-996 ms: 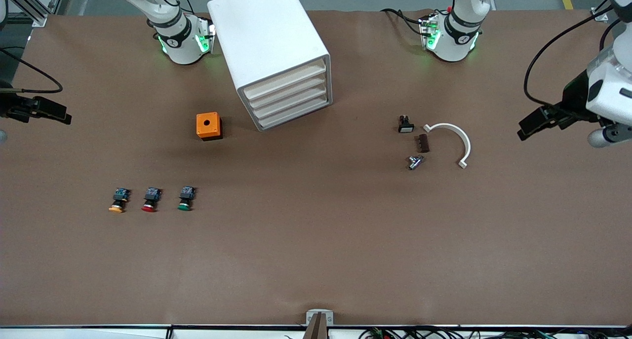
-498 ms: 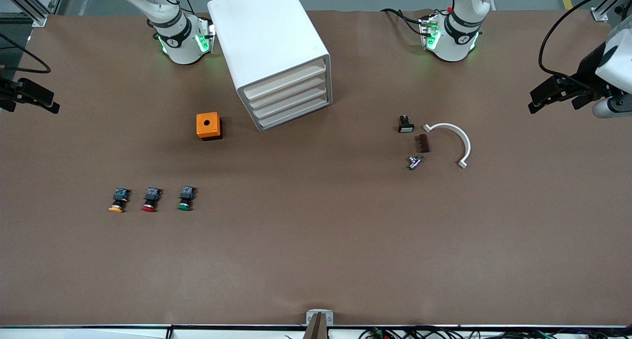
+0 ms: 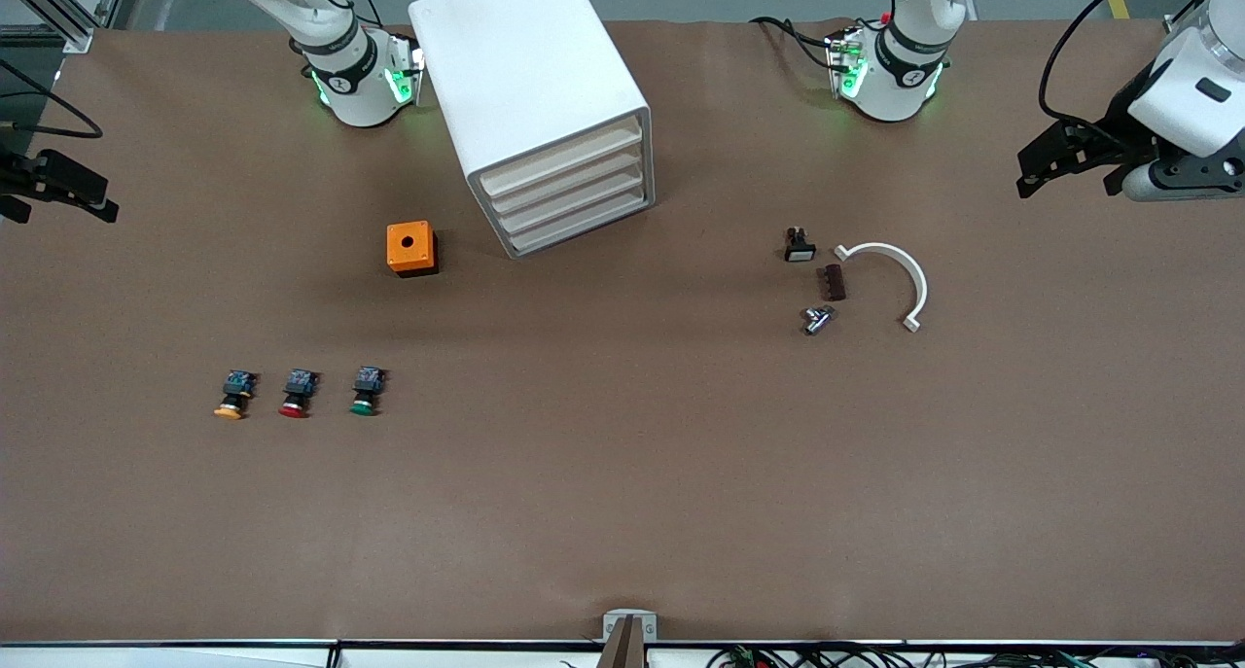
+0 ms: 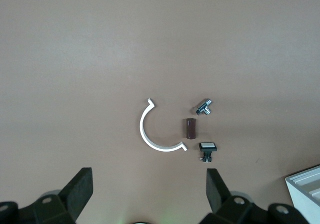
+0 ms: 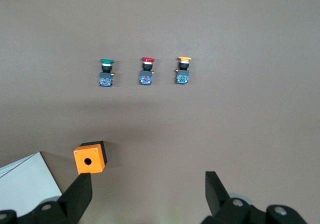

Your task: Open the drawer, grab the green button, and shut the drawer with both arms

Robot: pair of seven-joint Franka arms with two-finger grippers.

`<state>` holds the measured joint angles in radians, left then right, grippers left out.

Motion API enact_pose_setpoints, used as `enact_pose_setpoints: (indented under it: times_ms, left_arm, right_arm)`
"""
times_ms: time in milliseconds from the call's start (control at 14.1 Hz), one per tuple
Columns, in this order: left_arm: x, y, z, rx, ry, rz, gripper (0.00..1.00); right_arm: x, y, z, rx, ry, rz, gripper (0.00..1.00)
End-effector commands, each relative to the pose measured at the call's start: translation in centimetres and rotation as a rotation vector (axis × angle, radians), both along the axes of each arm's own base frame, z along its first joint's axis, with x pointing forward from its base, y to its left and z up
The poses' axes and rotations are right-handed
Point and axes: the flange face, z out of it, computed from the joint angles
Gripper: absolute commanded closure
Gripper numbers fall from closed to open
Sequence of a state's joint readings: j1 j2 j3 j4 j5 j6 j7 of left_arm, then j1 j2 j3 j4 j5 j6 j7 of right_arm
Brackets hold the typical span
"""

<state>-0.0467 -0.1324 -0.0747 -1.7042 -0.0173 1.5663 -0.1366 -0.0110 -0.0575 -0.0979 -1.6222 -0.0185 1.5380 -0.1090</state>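
Nearest the front camera's edge of the tabletop (image 3: 622, 512) we list three push buttons in a row, toward the right arm's end: the yellow-capped button (image 3: 233, 396), the red-capped button (image 3: 297, 394), and the green-capped button (image 3: 366, 392), all lying free.

Farther from that edge we list the orange box (image 3: 411, 248) and, toward the left arm's end, a white curved clip (image 3: 900, 277), a brown block (image 3: 834, 282), a metal fitting (image 3: 817, 319) and a small black switch (image 3: 799, 245).

Farther still stands the white drawer cabinet (image 3: 540, 104), its drawers all closed.

The left pincer (image 3: 1055, 158) hangs over the left arm's end of the tabletop, the right pincer (image 3: 63, 187) over the right arm's edge. The wrist views show both pincers spread and holding nothing.
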Motion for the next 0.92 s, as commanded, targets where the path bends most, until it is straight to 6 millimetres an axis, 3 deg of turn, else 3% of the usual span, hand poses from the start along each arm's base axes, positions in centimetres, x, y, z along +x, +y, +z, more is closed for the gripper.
enact_pose_setpoints:
  times_ms: [0, 356, 854]
  left_arm:
    - [-0.9, 0.4, 0.2, 0.03, 0.004, -0.016, 0.0]
    - [-1.0, -0.9, 0.2, 0.113, -0.008, -0.043, 0.0]
    - [-0.7, -0.7, 0.6, 0.096, -0.013, -0.037, 0.0]
  right_arm:
    - [-1.4, -0.2, 0.7, 0.0, -0.022, 0.011, 0.0]
    - [-1.6, -0.2, 1.2, 0.001, -0.033, 0.011, 0.0]
    - [-1.8, -0.3, 1.5, 0.001, -0.037, 0.01, 0.0]
